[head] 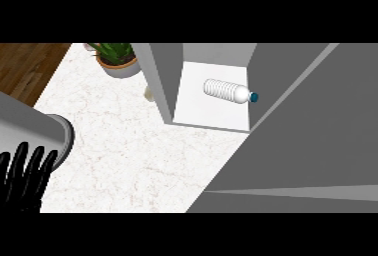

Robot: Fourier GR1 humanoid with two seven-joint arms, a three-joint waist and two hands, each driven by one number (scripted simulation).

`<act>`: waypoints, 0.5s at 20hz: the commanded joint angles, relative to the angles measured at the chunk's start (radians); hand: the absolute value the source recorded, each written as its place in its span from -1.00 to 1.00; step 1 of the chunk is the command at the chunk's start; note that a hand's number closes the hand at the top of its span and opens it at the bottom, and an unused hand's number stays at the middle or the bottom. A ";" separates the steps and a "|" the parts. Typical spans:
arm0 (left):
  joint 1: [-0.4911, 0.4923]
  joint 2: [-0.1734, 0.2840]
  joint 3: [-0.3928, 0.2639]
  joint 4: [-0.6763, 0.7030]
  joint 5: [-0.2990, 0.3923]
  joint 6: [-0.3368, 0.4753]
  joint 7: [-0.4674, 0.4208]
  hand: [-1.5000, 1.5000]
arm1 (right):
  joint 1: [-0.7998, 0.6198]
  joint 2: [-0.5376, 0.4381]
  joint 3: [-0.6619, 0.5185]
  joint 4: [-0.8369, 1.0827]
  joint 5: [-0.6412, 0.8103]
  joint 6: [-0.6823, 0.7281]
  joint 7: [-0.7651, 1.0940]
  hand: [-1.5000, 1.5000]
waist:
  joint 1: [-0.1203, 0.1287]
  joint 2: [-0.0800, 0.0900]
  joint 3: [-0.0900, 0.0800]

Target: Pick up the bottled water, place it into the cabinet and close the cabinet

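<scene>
The cabinet [214, 107] stands open on the worktop [133, 160], and its grey door [310, 135] fills the view's right. The bottle [229, 91] lies on its side inside. The door likely needs one steady push shut. The left hand [26, 175] rests open, holding nothing; the right is unseen.

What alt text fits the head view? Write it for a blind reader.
A bottled water lies on its side inside the open cabinet. The left hand rests open at lower left; a potted plant stands behind on the counter.
</scene>
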 commanded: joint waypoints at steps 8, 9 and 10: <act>-0.002 0.000 -0.015 0.011 0.017 -0.046 0.008 -1.00 | -0.376 0.112 -0.217 0.373 0.021 -0.403 -0.046 1.00 | 0.038 0.005 0.007; -0.002 0.014 -0.003 0.018 0.021 -0.053 0.014 -1.00 | -0.425 0.112 -0.233 0.419 0.002 -0.439 -0.067 1.00 | 0.042 0.006 0.008; -0.013 0.016 0.007 0.028 0.022 -0.059 0.011 -1.00 | -0.486 0.112 -0.239 0.453 0.007 -0.476 -0.037 1.00 | 0.043 0.005 0.007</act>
